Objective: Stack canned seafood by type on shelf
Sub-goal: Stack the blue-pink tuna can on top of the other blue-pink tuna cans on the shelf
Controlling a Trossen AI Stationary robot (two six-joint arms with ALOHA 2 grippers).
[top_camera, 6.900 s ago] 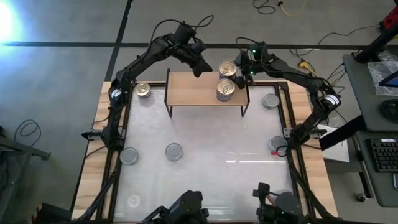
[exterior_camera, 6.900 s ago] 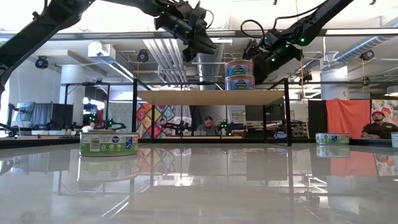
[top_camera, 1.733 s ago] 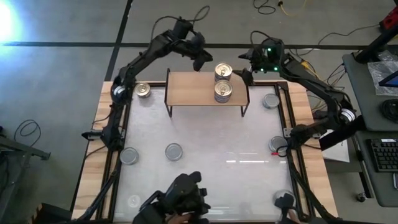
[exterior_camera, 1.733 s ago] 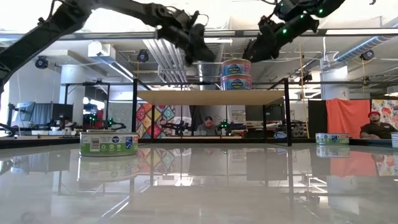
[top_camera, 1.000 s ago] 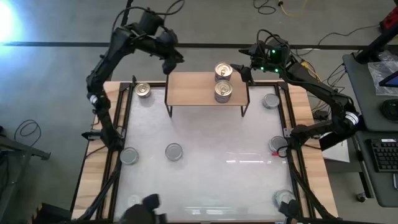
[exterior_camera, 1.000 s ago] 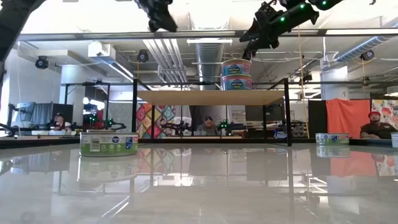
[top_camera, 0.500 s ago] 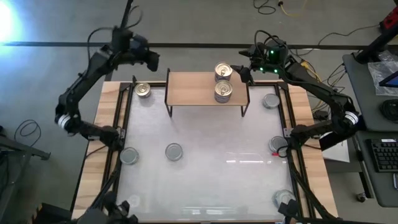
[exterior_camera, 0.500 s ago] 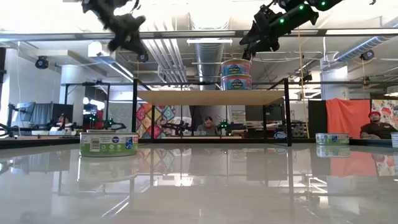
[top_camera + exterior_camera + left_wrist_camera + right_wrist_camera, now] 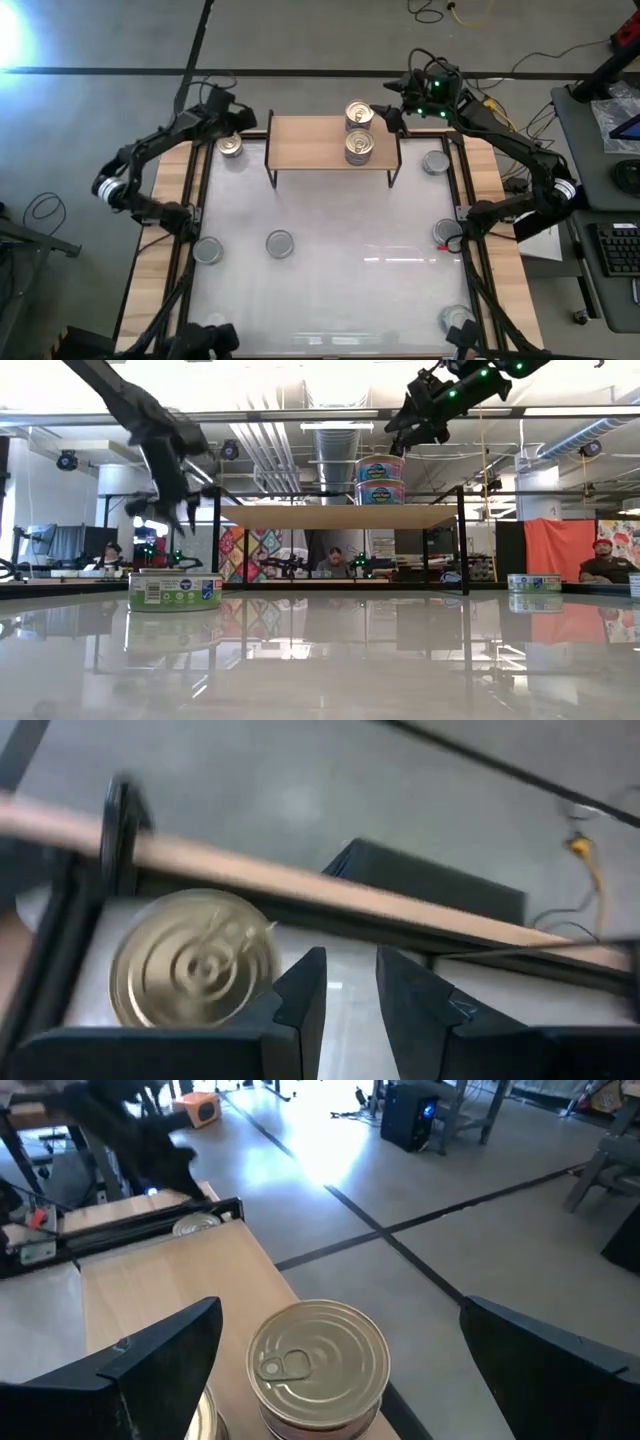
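Note:
The shelf [image 9: 330, 145] stands at the table's far middle. Toward its right end are two stacks of cans, one at the far edge [image 9: 358, 114] and one at the near edge [image 9: 360, 147]; the low view shows two labelled cans one on the other [image 9: 382, 480]. My right gripper [image 9: 340, 1305] hangs wide open to the right of the far stack, its fingers well out on either side of the gold-topped can [image 9: 318, 1355]. A gold-topped can [image 9: 195, 970] sits on the table left of the shelf. My left gripper [image 9: 350, 982] hovers just above and beside it, open by a narrow gap, with nothing between its fingers.
Loose silver-topped cans lie on the white table: one right of the shelf [image 9: 435, 162], one at the right edge [image 9: 446, 232], two at mid-left [image 9: 280, 243] [image 9: 207, 250], one at the near right corner [image 9: 458, 320]. The table's black frame rail [image 9: 120, 830] runs beside the gold can.
My left gripper has swung from high behind the shelf's left end toward the table's left edge and come down to the gold-topped can at the far left, rolling its wrist on the way. Its finger gap has stayed narrow.

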